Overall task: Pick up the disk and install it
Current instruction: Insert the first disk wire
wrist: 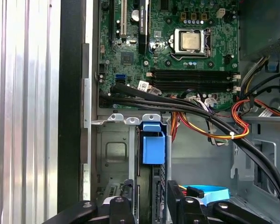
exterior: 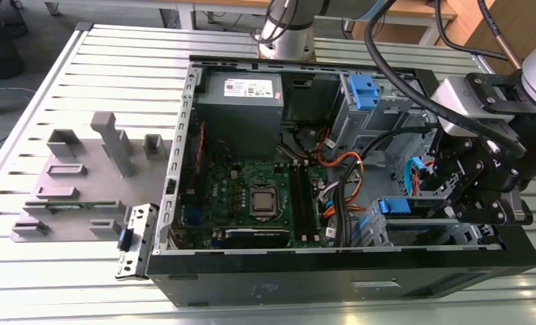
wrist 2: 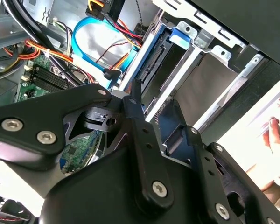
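- Disk, flat silver metal hard drive in blue plastic rails: stood edge-on in grey metal drive bay, rails matched to bay guides.
- Fingers: part open over the bay's end, not clamped on disk.

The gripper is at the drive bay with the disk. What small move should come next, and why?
Probably a short, straight push along the bay. In the second wrist view the disk sits edge-on between the bay's metal walls, with the gripper right at it, yet whether it is fully seated I cannot tell. The blue cable lies close, so keep it small.
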`<state>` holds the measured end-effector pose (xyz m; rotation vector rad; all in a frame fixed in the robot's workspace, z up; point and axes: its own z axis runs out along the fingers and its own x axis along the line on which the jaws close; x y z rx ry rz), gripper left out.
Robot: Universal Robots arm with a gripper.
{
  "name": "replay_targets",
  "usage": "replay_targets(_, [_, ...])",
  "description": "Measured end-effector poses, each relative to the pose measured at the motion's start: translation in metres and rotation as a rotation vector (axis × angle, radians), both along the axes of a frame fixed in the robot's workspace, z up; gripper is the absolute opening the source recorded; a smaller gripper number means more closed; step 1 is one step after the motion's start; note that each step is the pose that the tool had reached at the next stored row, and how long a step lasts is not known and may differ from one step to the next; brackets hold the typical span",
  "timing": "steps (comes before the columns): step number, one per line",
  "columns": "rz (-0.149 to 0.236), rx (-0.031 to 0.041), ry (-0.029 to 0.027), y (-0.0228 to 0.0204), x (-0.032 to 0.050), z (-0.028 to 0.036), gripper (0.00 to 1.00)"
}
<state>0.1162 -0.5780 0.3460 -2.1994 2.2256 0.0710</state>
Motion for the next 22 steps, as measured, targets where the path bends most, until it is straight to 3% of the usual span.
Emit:
replay_targets(2, [0.000, 0.0001, 0.0000, 0.0009, 0.0000, 0.0029, 0.42])
replay_targets(12, [0.000, -0.0001, 0.0000, 0.0010, 0.0000, 0.0054, 0.42])
replay_targets(22, [0.000, 0.0001, 0.0000, 0.0009, 0.0000, 0.0164, 0.42])
